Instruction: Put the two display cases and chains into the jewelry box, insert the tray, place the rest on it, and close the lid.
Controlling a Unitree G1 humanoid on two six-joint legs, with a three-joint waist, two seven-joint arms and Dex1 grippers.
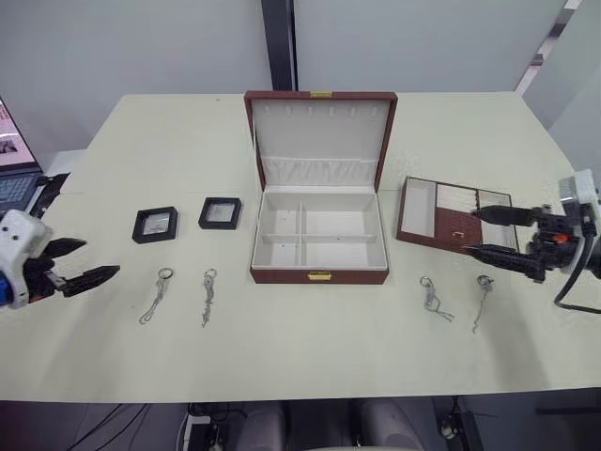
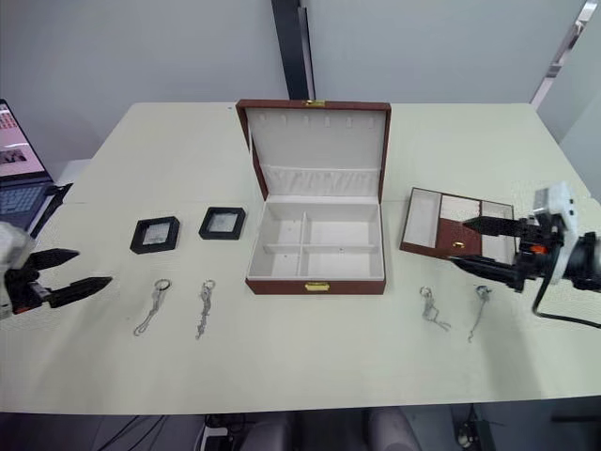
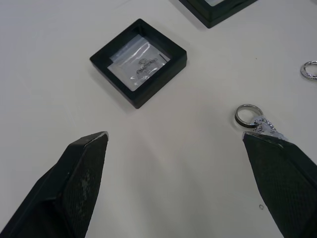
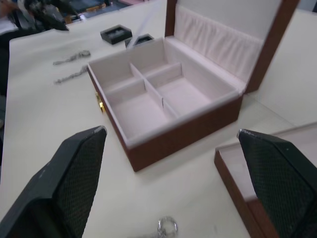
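**While nothing is packed yet, both grippers wait spread and empty**

At frame centre the jewelry box [image 1: 319, 240] stands open, lid [image 1: 320, 141] upright, compartments bare. Two display cases [image 1: 155, 225] [image 1: 220, 213] and two chains [image 1: 157, 294] [image 1: 208, 296] lie left; tray [image 1: 455, 215] and two chains [image 1: 435, 298] [image 1: 482, 299] right. The left gripper [image 1: 82, 262] probably must close on the nearest case first; the right gripper [image 1: 488, 233] hovers at the tray.

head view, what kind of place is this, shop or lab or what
Probably an office or lab test bench, not a shop: a plain cream table, a laptop at its edge, bare grey wall panels, and cables on the floor below.
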